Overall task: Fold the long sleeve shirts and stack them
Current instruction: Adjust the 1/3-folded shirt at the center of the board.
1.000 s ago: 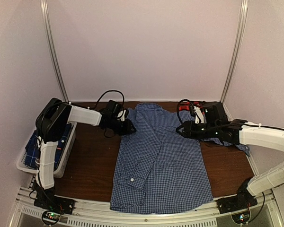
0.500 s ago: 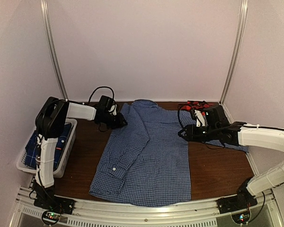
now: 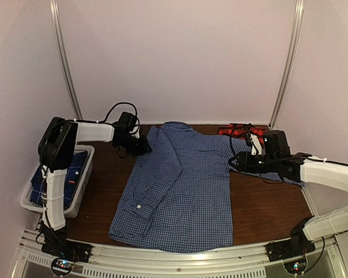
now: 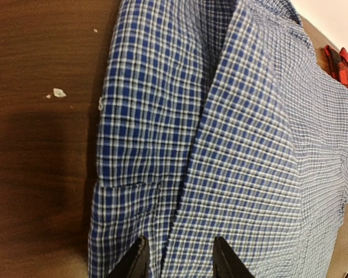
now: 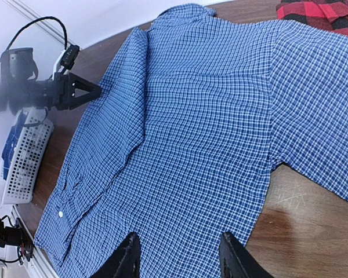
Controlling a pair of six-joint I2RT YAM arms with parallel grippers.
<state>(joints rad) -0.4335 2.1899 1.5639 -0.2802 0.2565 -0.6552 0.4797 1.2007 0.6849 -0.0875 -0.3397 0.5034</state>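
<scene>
The spread shirt (image 3: pixel 180 191) lies central, a second shirt (image 3: pixel 74 172) in the basket (image 3: pixel 26 202) at left, a third shirt (image 3: pixel 235 130) back right.

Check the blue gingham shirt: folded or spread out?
Partly folded. The blue gingham shirt lies flat on the table, one sleeve folded across its body, the other sleeve out sideways.

The left arm reaches in toward the middle, its left gripper (image 3: pixel 144 145) low with jaws parted. The right gripper (image 3: pixel 236 163) hovers at the right, jaws spread.

Matt checked cloth shirt (image 3: pixel 180 185) on glossy dark wood table (image 3: pixel 267 202).
</scene>
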